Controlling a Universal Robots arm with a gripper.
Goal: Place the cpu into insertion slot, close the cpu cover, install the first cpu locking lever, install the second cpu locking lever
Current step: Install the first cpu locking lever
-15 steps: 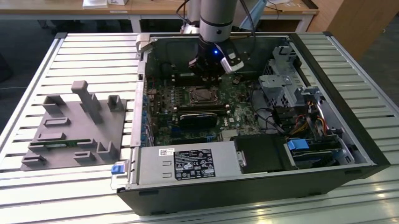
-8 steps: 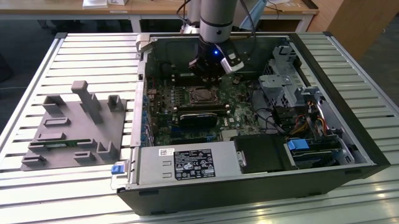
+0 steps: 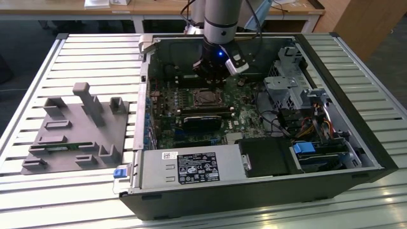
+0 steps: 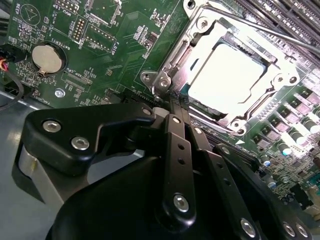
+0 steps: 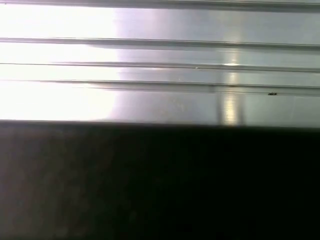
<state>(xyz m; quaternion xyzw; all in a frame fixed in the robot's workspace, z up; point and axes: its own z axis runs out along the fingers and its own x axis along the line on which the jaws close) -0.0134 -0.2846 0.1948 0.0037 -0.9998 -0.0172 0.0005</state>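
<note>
Inside the open computer case [image 3: 330,114], lying on its side on the slatted metal surface [image 3: 95,57], we count one green circuit board [image 3: 190,114], one insertion slot [image 3: 205,98] and one arm [image 3: 222,19]. In the second wrist view one cpu [image 4: 227,75] sits flat in the insertion slot [image 4: 172,60], its bright metal top showing through the square cutout of the cpu cover [image 4: 280,85], which lies down over it. A thin lever rod [image 4: 280,35] runs along the far side of the socket. The gripper [image 4: 172,102] has its fingers drawn together with no visible gap, tips at the socket's near corner; we see nothing held between them. One coin cell [image 4: 47,57] sits well apart on the board. On the exterior view's left, one grey fixture block [image 3: 76,129] rests on the surface, right beside the case. The case walls bound the board on all sides.
</note>
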